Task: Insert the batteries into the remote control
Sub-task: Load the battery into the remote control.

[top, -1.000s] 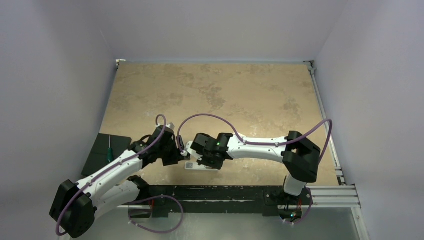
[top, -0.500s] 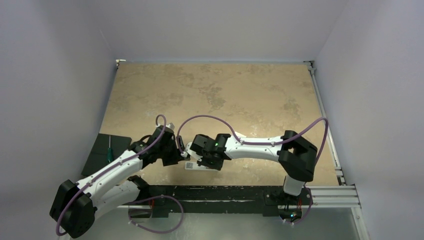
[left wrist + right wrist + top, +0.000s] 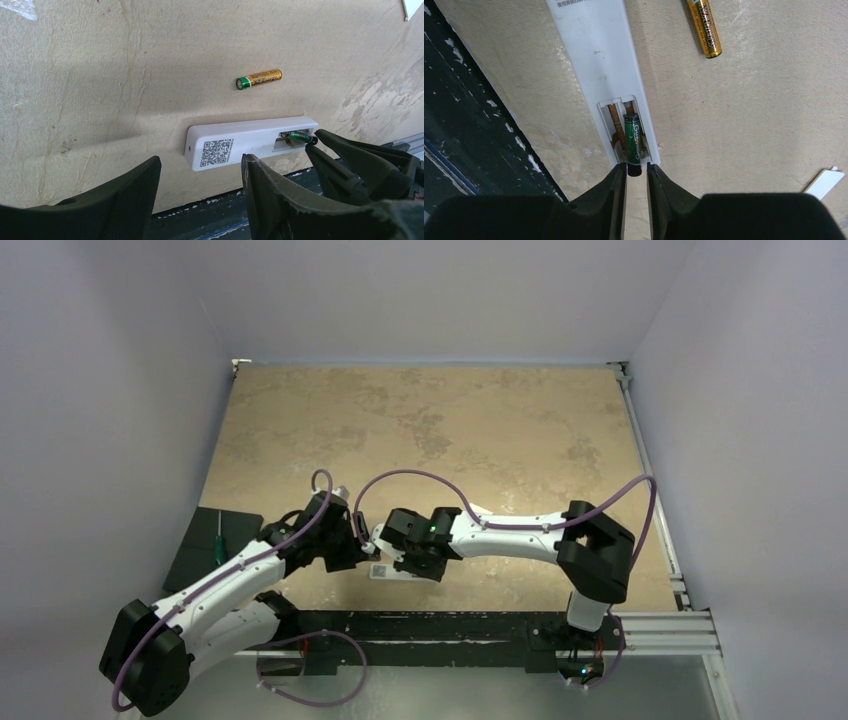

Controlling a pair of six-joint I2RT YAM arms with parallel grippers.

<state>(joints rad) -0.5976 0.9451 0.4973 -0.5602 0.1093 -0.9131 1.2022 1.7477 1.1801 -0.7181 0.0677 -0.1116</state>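
The left claw (image 3: 200, 165) hangs spread wide and empty, close over the near side of the remote (image 3: 235, 142). The remote lies back-up on the surface (image 3: 100, 75), with its code label toward the left end and the open battery recess toward the right.

In that recess the dark green battery (image 3: 634, 137) is only partly in. Its far end is up by the spring, but its near end juts past the end of the remote, so I judge it not yet seated. The gold battery (image 3: 259, 79) lies loose on the surface beyond the remote, well apart from both claws.

The job looks less than half done. The first battery needs pressing home, and the second has to be fetched and loaded. The small white piece (image 3: 824, 182) off to the right may be the cover.

The right claw (image 3: 636, 172) sits at the remote's right end. Its fingers lie close on either side of the dark battery's near end. Whether they pinch it or only flank it I cannot tell.
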